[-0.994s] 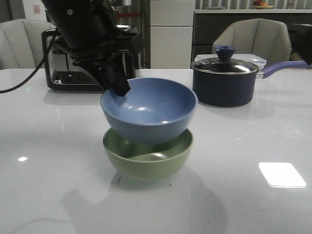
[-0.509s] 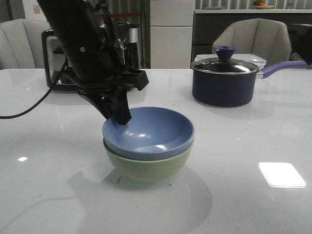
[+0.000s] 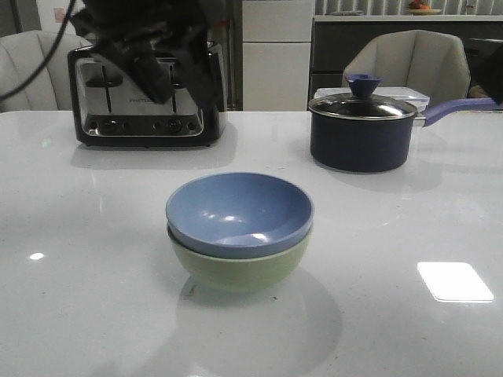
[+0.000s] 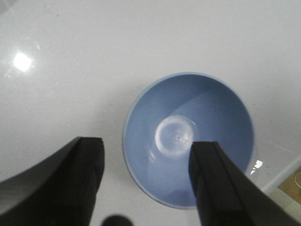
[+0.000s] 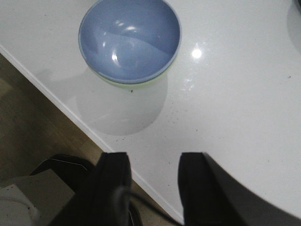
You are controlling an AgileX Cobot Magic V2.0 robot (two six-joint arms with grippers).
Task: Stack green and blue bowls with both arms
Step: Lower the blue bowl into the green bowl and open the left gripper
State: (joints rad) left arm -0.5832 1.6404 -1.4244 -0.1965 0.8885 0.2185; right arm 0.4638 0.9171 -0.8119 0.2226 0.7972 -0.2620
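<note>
The dusty blue bowl [image 3: 240, 210] sits nested inside the pale green bowl [image 3: 236, 271] in the middle of the white table. My left gripper [image 3: 178, 82] is open and empty, raised well above the left side of the stack. In the left wrist view its fingers [image 4: 83, 162] stand apart over the blue bowl [image 4: 188, 139], touching nothing. My right gripper [image 5: 153, 165] is open and empty over the table's near edge, well away from the blue bowl [image 5: 129, 40]; a sliver of the green bowl [image 5: 123, 84] shows under it. A dark bit of the right arm shows at the right edge of the front view.
A silver toaster [image 3: 145, 98] stands at the back left, behind the left gripper. A dark navy lidded saucepan [image 3: 361, 135] with a long handle stands at the back right, a clear box [image 3: 405, 96] behind it. The table edge [image 5: 70, 112] and floor show in the right wrist view.
The left gripper lowered the blue bowl into the green bowl, let go of it, and rose nearly straight up. The bowls now rest stacked.
</note>
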